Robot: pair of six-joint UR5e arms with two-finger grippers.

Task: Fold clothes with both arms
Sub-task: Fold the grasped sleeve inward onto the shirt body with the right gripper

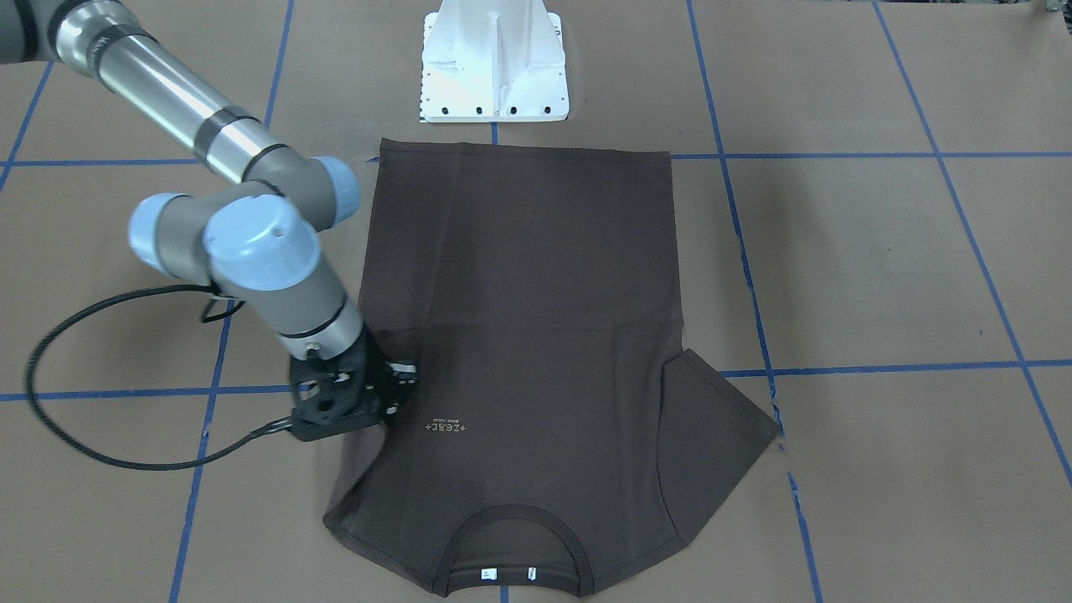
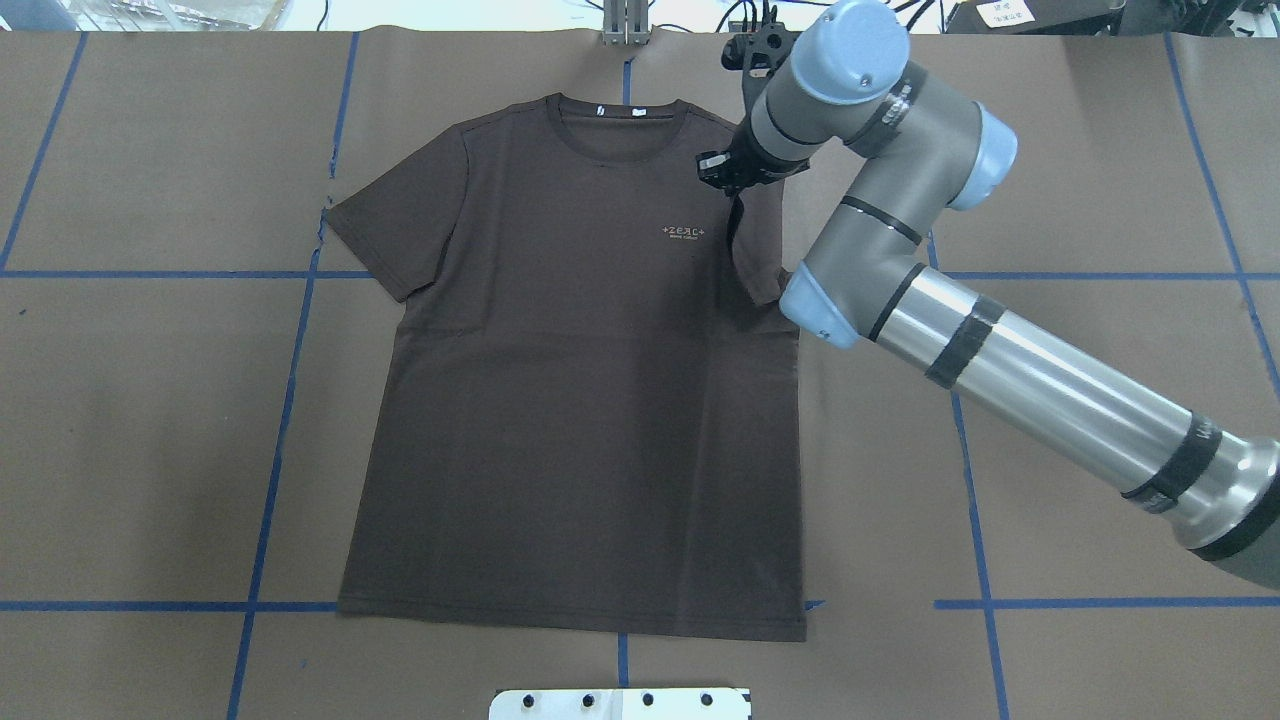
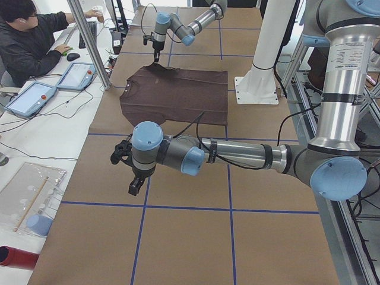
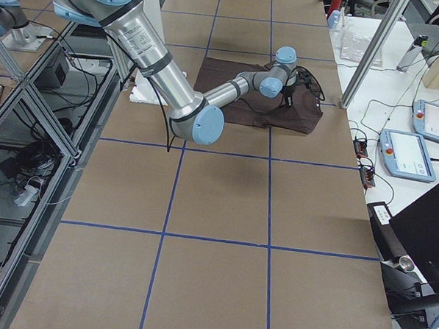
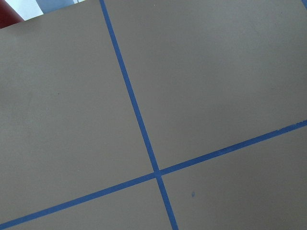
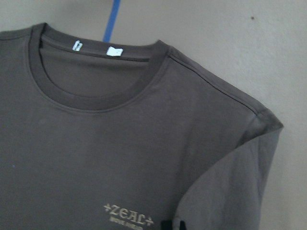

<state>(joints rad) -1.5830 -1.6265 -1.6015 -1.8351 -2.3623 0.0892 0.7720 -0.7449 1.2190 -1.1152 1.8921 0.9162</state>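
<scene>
One sleeve of two started | T-shirt [image 2: 570, 400] lies flat, front up, on the table [image 2: 1100, 150] | right gripper [image 2: 722, 172] pinches near sleeve [image 2: 752, 262], lifted inward | left gripper [image 3: 133, 181] well apart, empty, open or closed unreadable | far sleeve [image 2: 385, 235] and body folds remain

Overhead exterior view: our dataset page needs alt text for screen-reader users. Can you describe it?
A dark brown T-shirt lies front up on a brown table gridded with blue tape, collar at the far edge. The right arm reaches in from the right; the right gripper pinches that side's sleeve, folded in over the chest.
</scene>
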